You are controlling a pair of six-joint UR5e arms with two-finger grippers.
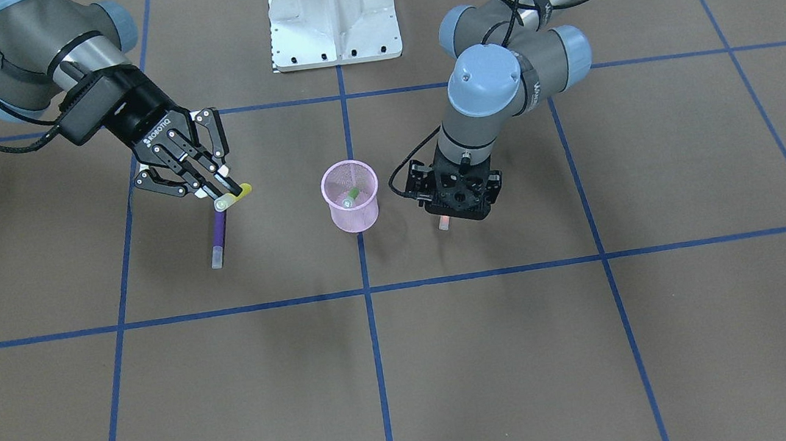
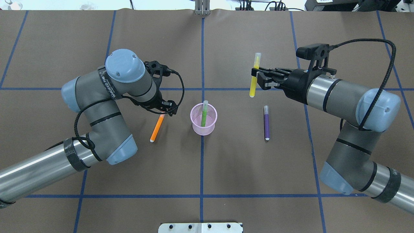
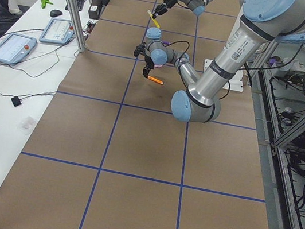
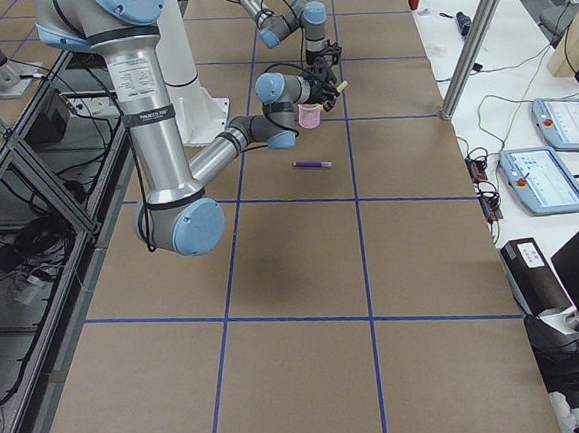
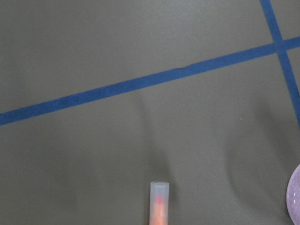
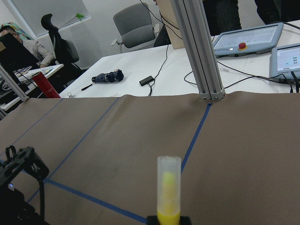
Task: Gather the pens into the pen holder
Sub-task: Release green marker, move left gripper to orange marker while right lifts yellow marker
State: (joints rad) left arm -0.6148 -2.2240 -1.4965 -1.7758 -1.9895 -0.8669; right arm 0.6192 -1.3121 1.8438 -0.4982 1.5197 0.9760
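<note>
The pink mesh pen holder (image 1: 351, 197) (image 2: 203, 124) stands at the table's middle with a green pen (image 2: 204, 113) upright in it. My right gripper (image 1: 227, 193) (image 2: 257, 79) is shut on a yellow pen (image 2: 255, 76) (image 6: 168, 192) and holds it above the table. A purple pen (image 1: 218, 234) (image 2: 266, 123) lies on the table below it. My left gripper (image 1: 456, 206) (image 2: 164, 110) points down over the far end of an orange pen (image 2: 157, 127) (image 5: 159, 206) lying beside the holder. It is wide open and holds nothing.
The white robot base plate (image 1: 333, 16) (image 2: 200, 227) sits at the table's robot side. Blue tape lines (image 2: 202, 64) cross the brown table. A metal post (image 3: 71, 3) and touch panels (image 4: 537, 177) stand at the table's far side.
</note>
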